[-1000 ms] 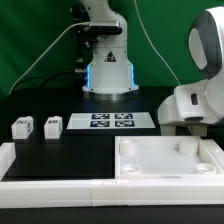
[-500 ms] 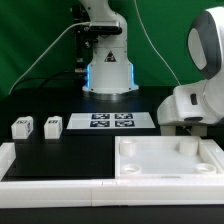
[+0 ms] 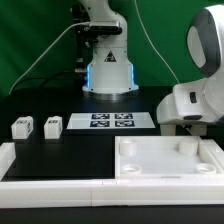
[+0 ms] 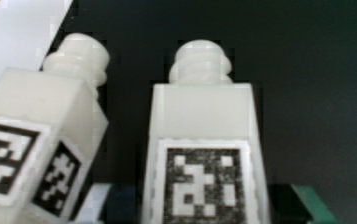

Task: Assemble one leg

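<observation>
In the wrist view two white legs lie side by side on the black table. One leg [image 4: 201, 130] lies straight between my fingers, its square marker facing the camera. The other leg [image 4: 42, 120] lies beside it, tilted. My gripper [image 4: 214, 212] is closed on the straight leg, with one dark finger [image 4: 129, 208] on each side. In the exterior view the gripper is hidden behind the arm's white body [image 3: 192, 105]. Two more legs [image 3: 21, 127] [image 3: 52, 124] lie at that view's left. The white tabletop [image 3: 165, 168] lies at the front right.
The marker board [image 3: 110, 121] lies in the middle of the table, in front of the robot base [image 3: 108, 72]. A white L-shaped wall [image 3: 55, 182] runs along the table's front and left edge. A corner of a white board [image 4: 15, 30] shows in the wrist view.
The arm's white body has stayed in place at the exterior view's right. My gripper has closed on the straight leg. Nothing else has moved.
</observation>
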Motion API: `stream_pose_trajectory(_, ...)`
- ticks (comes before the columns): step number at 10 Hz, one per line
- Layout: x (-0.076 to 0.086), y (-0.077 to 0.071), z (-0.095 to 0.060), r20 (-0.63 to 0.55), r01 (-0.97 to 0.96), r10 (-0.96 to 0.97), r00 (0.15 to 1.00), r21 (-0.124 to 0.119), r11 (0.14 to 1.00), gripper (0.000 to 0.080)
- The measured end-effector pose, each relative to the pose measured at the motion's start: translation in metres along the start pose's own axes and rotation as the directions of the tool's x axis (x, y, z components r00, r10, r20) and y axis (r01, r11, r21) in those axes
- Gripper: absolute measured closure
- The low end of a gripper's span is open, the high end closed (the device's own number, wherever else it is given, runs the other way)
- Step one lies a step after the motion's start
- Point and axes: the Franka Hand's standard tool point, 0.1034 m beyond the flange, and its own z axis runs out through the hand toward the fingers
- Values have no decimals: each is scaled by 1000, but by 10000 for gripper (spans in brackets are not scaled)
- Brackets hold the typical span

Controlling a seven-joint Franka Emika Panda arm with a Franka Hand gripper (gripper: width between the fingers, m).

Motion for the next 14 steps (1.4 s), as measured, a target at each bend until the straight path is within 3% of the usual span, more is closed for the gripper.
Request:
stream_pose_trajectory(5,-35,36,-46,0,-48,48,999,13,999,506)
stream_pose_trajectory(8,-30,34,-46,-44,-47,48,998,19,999,506)
stream_pose_trajectory(12,-21,28,-56,-445,-24,51,894,66,998,506)
stream_pose_trajectory(14,-29,43,-71,-576,23,17,817,62,998,506)
